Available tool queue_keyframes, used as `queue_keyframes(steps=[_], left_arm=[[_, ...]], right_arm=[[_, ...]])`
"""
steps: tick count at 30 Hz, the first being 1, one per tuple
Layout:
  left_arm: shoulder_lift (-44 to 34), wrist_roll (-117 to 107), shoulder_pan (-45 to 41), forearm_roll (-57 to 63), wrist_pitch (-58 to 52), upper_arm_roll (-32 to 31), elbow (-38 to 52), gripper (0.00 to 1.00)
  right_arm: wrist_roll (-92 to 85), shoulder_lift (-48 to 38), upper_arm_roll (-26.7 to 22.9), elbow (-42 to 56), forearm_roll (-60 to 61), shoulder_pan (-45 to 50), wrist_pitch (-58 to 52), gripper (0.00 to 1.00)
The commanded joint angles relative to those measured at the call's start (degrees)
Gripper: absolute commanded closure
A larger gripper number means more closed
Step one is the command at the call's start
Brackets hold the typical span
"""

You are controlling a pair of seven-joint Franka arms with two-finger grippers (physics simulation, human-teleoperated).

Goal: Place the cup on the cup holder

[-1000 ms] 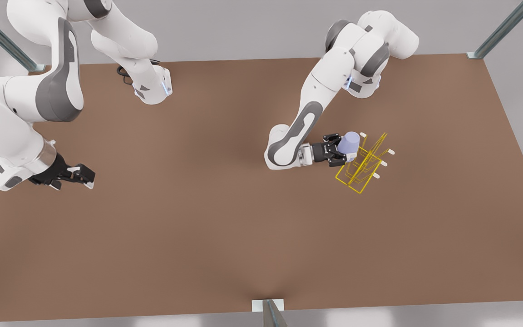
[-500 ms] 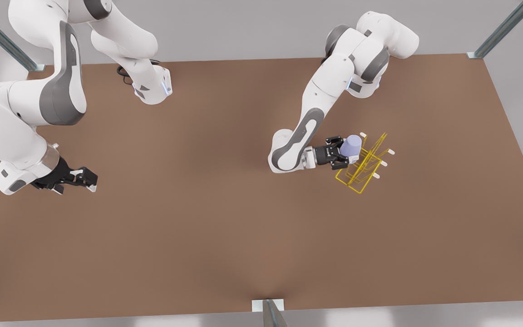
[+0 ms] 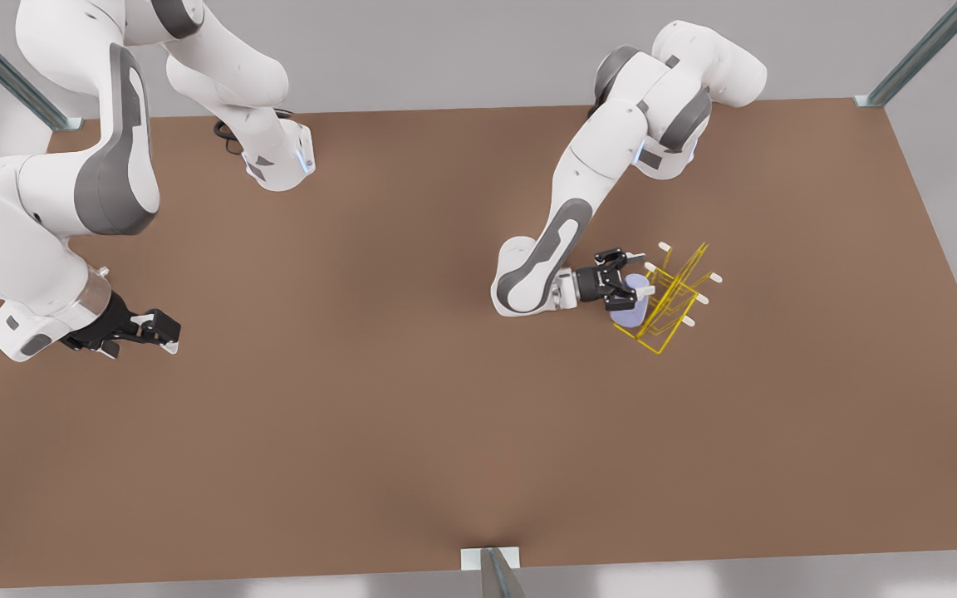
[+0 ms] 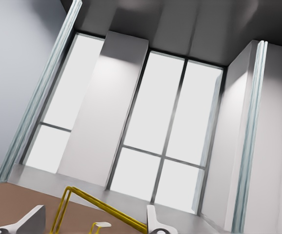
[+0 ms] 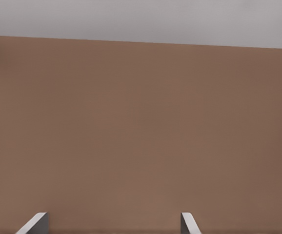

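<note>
The cup (image 3: 630, 311) now lies below the spread jaws of the left gripper (image 3: 635, 278), down at the base of the cup holder (image 3: 668, 301) — half a second ago it sat clamped between them. Judged released or dropped; whether it caught a peg cannot be told. The right gripper (image 3: 164, 330) waits well apart, fingers spread on nothing.

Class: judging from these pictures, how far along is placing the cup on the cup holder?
Done: the cup is at the cup holder, by its base. In hand: nothing; the left gripper is open above the cup, and the right gripper waits open. Left: whether the cup sits on a peg cannot be told.
</note>
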Motion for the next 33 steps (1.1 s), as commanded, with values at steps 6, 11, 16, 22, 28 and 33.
queue_keyframes(steps=[6,11,16,22,28,33], left_arm=[[-16.81,31.86,14.83,-17.74,2.14,-27.18,28.88,0.00],[-20.85,96.34,40.67,-20.82,14.09,-34.30,31.78,0.00],[-33.16,169.97,41.21,-62.84,34.39,-1.16,19.65,0.00],[-28.32,158.27,41.03,-59.93,40.28,-2.04,22.47,0.00],[-28.06,158.27,40.41,-59.93,40.20,-1.95,22.64,0.00],[-28.06,158.27,40.41,-59.93,40.20,-1.86,22.64,0.00]], right_arm=[[-0.46,-0.06,0.03,0.03,0.05,-0.08,-0.08,0.00],[-0.46,-0.06,0.03,0.03,0.05,0.01,-0.08,0.00],[-0.46,0.11,0.03,0.03,0.05,0.01,0.01,0.00],[-0.37,0.11,0.03,0.03,0.05,0.09,0.01,0.00],[-0.37,0.11,0.03,0.03,-0.04,0.01,-0.08,0.00],[-0.37,0.64,0.03,-0.06,-0.04,0.09,0.01,0.00]])
